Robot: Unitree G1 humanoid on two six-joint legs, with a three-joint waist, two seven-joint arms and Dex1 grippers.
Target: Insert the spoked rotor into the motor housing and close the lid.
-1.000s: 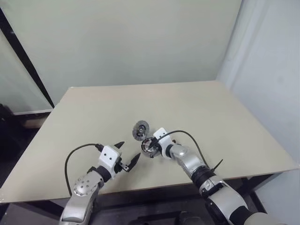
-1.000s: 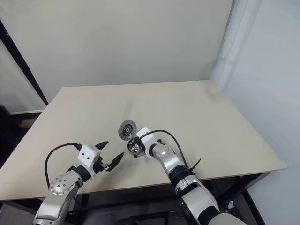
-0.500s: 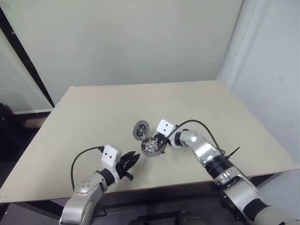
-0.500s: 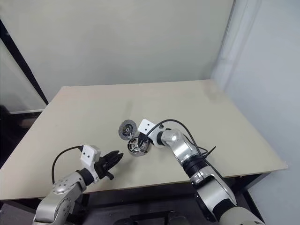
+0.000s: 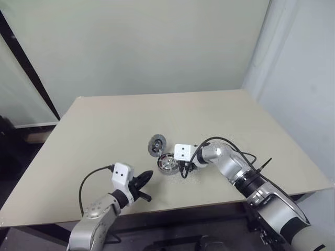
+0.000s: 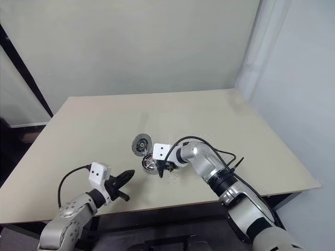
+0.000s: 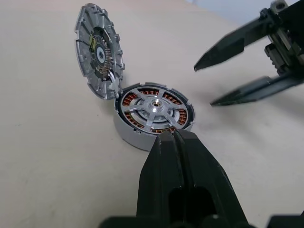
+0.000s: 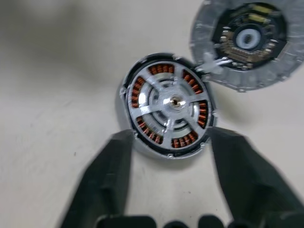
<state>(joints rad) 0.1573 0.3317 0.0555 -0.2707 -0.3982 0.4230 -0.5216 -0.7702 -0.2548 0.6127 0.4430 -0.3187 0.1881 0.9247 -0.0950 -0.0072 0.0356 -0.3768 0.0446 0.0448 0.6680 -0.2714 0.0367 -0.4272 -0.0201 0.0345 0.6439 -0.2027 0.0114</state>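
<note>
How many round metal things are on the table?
2: the motor cup with the shiny spoked disc sitting inside it, and the lid propped up against its edge.

Both head views look down from above at the whole table (image 5: 104, 125). Each wrist view looks from very near, along its fingers, at the same housing (image 7: 153, 116) and lid (image 7: 99, 51).

Lid (image 8: 244, 42) cut by frame edge

Beige tabletop (image 5: 104, 120), otherwise bare. Motor housing (image 5: 167, 163) rests flat near front centre; lid (image 5: 156, 144) stands tilted against its far rim.
</note>
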